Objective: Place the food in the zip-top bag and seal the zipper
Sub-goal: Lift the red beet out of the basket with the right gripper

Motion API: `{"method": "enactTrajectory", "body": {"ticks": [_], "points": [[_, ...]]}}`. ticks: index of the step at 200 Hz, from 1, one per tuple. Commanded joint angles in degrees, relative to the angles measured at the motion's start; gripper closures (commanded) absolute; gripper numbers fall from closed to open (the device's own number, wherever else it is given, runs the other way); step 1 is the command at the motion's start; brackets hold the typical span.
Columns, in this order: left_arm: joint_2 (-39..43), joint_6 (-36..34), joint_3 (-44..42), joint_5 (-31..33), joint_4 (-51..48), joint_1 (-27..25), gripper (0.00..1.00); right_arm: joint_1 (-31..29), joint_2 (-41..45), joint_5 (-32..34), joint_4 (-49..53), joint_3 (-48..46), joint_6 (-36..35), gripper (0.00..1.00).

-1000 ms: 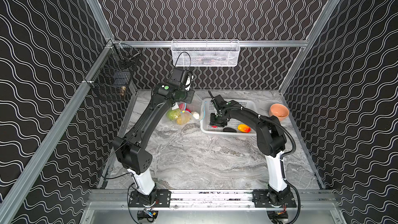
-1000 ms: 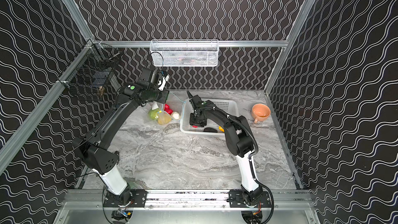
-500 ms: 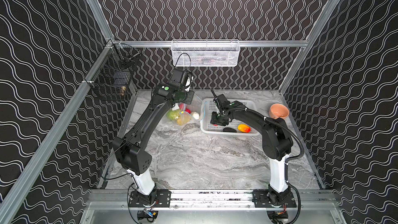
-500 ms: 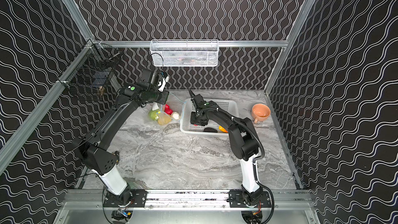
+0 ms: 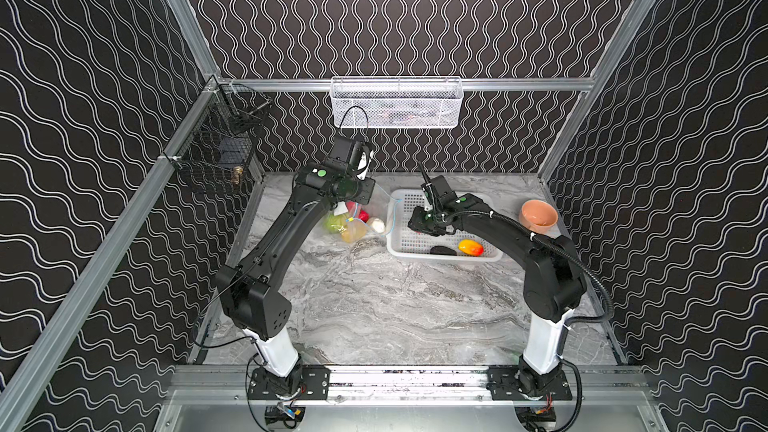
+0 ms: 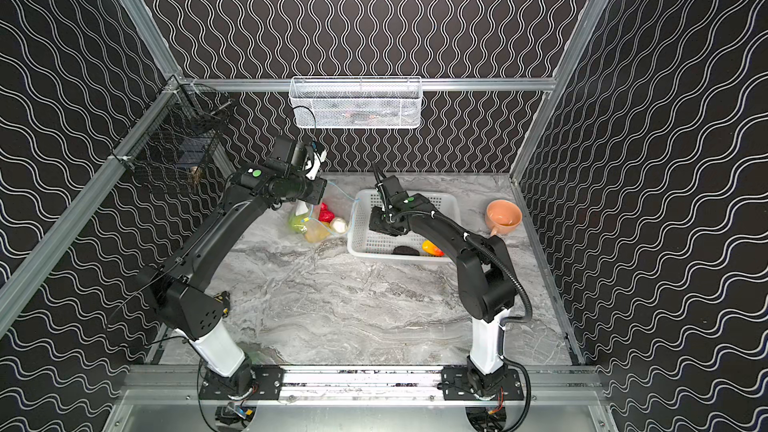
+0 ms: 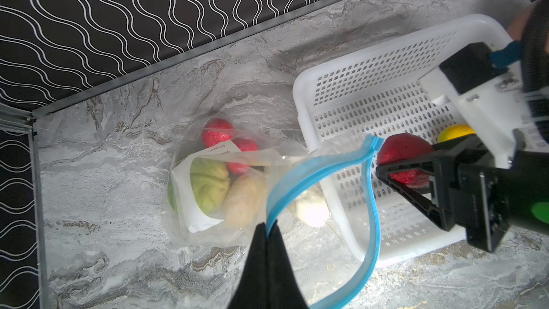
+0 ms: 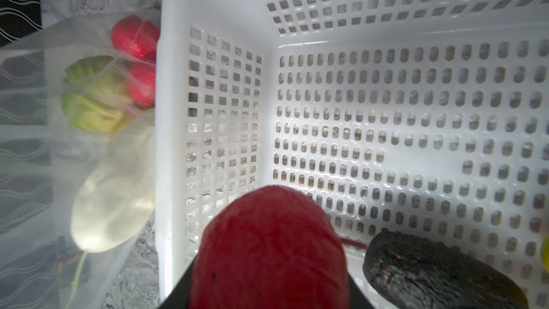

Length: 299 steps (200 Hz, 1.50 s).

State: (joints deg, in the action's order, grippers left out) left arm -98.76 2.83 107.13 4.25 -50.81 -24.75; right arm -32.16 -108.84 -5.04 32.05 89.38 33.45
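The clear zip-top bag [image 5: 353, 224] lies left of the white perforated basket [image 5: 440, 258]. My left gripper [image 7: 266, 227] is shut on its blue zipper [image 7: 292, 178] and holds the mouth up in an open loop. Inside the bag lie a green melon [image 7: 208, 185], two red strawberries [image 7: 217, 133], a yellowish lemon [image 7: 243, 200] and a white radish [image 8: 113, 197]. My right gripper [image 5: 420, 224] hangs over the basket's left end, shut on a red strawberry [image 8: 267, 251]. A dark avocado [image 5: 442, 250] and an orange-yellow mango [image 5: 471, 247] lie in the basket.
An orange cup [image 5: 537, 216] stands right of the basket near the right wall. A white mesh tray [image 5: 395, 103] hangs on the back wall and a black wire cage [image 5: 220, 151] on the left wall. The bag sits left of the table's centre.
The right arm's elbow has swung out to the right while its gripper stays over the basket's left end with the red strawberry. The left arm and the bag have not moved.
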Motion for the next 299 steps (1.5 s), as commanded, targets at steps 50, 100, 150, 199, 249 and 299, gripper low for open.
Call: {"method": "enactTrajectory", "body": {"ticks": [50,100,150,199,249,299], "points": [[0.83,-0.11,-1.49,-0.49,2.11,0.14,1.00,0.07,5.26,0.22,-6.30,-1.52,0.37,0.67],[-0.29,-0.01,-0.72,-0.73,1.69,0.10,1.00,0.12,8.14,-0.60,-11.19,-4.23,0.72,0.67],[-0.69,0.24,-0.88,-1.26,1.88,0.14,1.00,0.26,11.31,-2.32,-16.82,-7.10,0.68,0.67],[-1.96,0.25,0.33,-1.61,1.29,0.14,1.00,0.26,14.32,-5.01,-23.51,-10.15,0.86,0.67],[-2.12,-0.10,0.64,-0.84,1.04,0.14,1.00,0.08,15.51,-7.53,-26.94,-10.75,0.76,0.66],[-1.03,-0.92,0.02,0.47,1.34,0.12,1.00,-1.30,14.98,-8.72,-28.62,-9.80,1.24,0.66]]}}
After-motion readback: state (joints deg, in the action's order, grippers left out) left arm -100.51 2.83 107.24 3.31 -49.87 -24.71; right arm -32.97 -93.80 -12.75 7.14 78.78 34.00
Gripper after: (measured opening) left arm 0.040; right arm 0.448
